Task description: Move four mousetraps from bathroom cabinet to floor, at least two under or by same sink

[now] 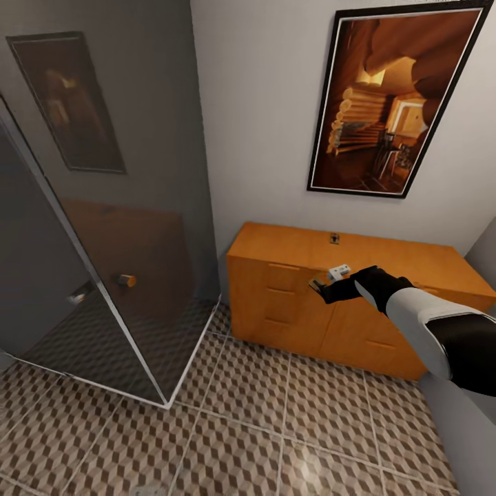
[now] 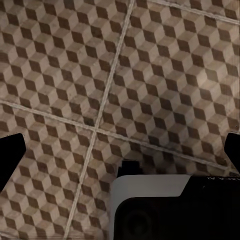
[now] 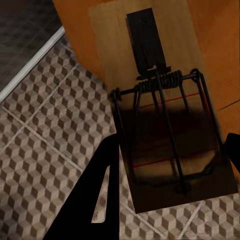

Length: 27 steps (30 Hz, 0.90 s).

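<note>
Right gripper clamps a mousetrap — left wrist sees bathroom floor, jaws apart.

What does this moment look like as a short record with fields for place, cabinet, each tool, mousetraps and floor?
place: bathroom corner beside a glass shower screen
cabinet: orange-brown, against the wall, fronts look closed
right tool: in front of the cabinet's upper edge, shut on a mousetrap
left tool: fingers apart, nothing between them, pointing at the bathroom floor
other mousetraps: one small dark item on the cabinet top, too small to identify
wall: framed picture above the cabinet
</note>
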Motion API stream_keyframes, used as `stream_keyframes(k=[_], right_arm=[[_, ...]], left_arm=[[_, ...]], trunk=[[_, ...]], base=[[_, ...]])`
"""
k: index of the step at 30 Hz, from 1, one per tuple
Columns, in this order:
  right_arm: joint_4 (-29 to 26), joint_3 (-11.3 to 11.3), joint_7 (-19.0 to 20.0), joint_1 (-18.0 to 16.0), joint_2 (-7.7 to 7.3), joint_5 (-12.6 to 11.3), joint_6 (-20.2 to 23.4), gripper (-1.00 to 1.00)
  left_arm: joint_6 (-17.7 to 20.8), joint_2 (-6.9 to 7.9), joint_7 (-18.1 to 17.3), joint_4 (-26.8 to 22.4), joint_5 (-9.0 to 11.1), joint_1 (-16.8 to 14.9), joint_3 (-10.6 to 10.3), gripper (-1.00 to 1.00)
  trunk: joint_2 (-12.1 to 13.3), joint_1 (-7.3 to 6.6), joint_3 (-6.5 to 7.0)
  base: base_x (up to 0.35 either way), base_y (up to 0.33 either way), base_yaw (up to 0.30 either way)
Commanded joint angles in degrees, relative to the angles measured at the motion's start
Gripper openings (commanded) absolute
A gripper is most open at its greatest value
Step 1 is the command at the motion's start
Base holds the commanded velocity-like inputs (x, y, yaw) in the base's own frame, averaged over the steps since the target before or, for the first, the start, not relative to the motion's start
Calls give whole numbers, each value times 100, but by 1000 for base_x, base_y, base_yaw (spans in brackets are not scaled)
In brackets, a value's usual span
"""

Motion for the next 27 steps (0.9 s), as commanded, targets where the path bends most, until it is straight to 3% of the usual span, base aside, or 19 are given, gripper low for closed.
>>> stream_keyframes(k=[1,8,15,16,17,19,22,27], right_arm=[[-12,-8,37,7,-2,47,26,-100],[-12,-16,-145,221,-75,44,-165,-100],[-12,-17,-910,342,-189,-196,-613,-100],[-12,-17,-1198,447,-255,-588,-812,-100],[-12,-17,-1303,472,-286,-803,-900,-100],[-12,-17,-1395,492,-328,-1034,-983,-100],[-12,-17,-1545,547,-434,-1568,-1124,-100],[-12,-17,-1612,789,-624,-2051,-1362,-100]], left_arm=[[-33,-3,8,20,25,-9,-48,100],[-34,-3,8,20,25,-9,-48,100],[-33,-3,8,20,25,-9,-49,100],[-38,-3,8,15,22,-9,-52,100],[-39,-3,8,10,20,-9,-54,100],[-40,-7,8,6,16,-9,-55,100],[-41,-10,13,-7,10,-9,-56,100],[-40,-22,39,-69,8,-9,-51,100]], trunk=[[-13,1,-12],[-13,1,-12],[-13,1,-12],[-13,1,-12],[-13,1,-12],[-13,1,-12],[-13,1,-12],[-13,1,-12]], base=[[-206,199,0],[-114,93,0],[-11,8,0],[-1,1,0],[0,0,0],[0,0,0],[0,0,0],[0,0,0]])
